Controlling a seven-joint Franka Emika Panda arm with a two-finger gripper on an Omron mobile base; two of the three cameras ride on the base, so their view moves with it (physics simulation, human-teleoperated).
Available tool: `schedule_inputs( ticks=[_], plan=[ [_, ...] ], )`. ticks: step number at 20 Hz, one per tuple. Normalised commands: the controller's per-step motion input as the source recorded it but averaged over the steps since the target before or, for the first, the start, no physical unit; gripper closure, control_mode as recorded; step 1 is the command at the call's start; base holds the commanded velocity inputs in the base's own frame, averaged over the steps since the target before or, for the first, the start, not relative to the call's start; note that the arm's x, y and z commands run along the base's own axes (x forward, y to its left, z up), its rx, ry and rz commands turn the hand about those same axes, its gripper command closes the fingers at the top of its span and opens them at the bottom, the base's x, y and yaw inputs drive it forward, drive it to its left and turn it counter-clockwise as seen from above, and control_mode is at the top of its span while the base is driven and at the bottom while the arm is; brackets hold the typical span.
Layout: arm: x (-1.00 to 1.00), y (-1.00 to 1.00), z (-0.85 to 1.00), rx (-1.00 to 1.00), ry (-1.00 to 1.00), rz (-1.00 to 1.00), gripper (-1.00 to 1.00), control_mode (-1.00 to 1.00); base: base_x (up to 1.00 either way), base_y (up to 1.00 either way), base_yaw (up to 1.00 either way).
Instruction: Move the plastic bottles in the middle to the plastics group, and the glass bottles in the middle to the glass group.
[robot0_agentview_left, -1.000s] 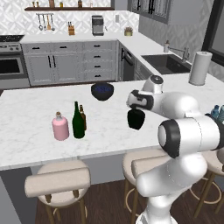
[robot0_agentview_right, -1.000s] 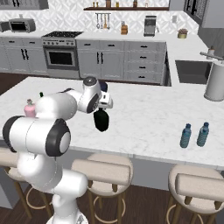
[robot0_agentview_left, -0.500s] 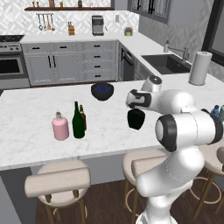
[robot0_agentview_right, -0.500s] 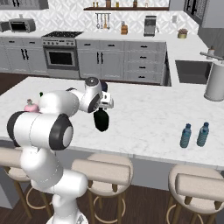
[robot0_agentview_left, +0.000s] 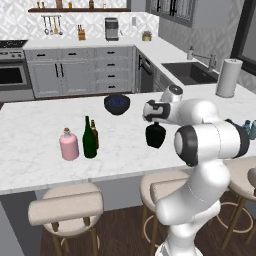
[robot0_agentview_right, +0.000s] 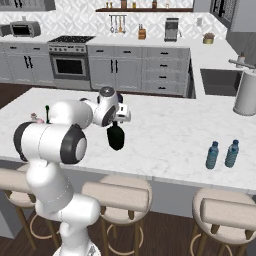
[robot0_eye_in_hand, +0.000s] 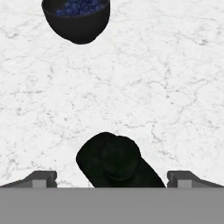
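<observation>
The squat black bottle (robot0_agentview_left: 155, 136) (robot0_agentview_right: 116, 138) stands mid-counter, directly under my gripper (robot0_agentview_left: 155, 121) (robot0_agentview_right: 116, 123). Seen from the hand, the black bottle (robot0_eye_in_hand: 116, 159) lies between my two fingertips (robot0_eye_in_hand: 43, 177), which are wide apart and clear of it, so my gripper (robot0_eye_in_hand: 111, 178) is open. At the left, the tall dark-green wine bottle (robot0_agentview_left: 89, 140) stands against the slim brown bottle (robot0_agentview_left: 94, 133), with the pink squat bottle (robot0_agentview_left: 69, 145) beside them. Two pale-blue bottles (robot0_agentview_right: 212, 155) (robot0_agentview_right: 231, 153) stand together near the counter's right front.
A dark bowl of blueberries (robot0_agentview_left: 117, 104) (robot0_eye_in_hand: 76, 17) sits on the counter behind the black bottle. A paper towel roll (robot0_agentview_left: 227, 77) (robot0_agentview_right: 246, 92) stands at the right by the sink (robot0_agentview_left: 190, 72). Stools (robot0_agentview_left: 65, 207) line the counter's front edge.
My hand stays over the black bottle, with only a slight shift of the arm's elbow. The bottles have not moved.
</observation>
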Motion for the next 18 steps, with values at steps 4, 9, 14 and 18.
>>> schedule_inputs(
  ticks=[4, 9, 14, 18],
  plan=[
    [0.04, 0.0, -0.03, 0.0, 0.0, 0.0, -1.0, -1.0, 0.0, 0.0, 0.0],
    [0.0, 0.0, -0.2, 0.0, 0.0, 0.01, -1.0, -1.0, 0.0, 0.0, 0.0],
    [0.01, 0.0, -0.19, 0.0, 0.0, 0.01, -1.0, -1.0, 0.0, 0.0, 0.0],
    [0.01, 0.0, -0.06, 0.0, 0.0, 0.0, -1.0, -1.0, 0.0, 0.0, 0.0]
  ],
)
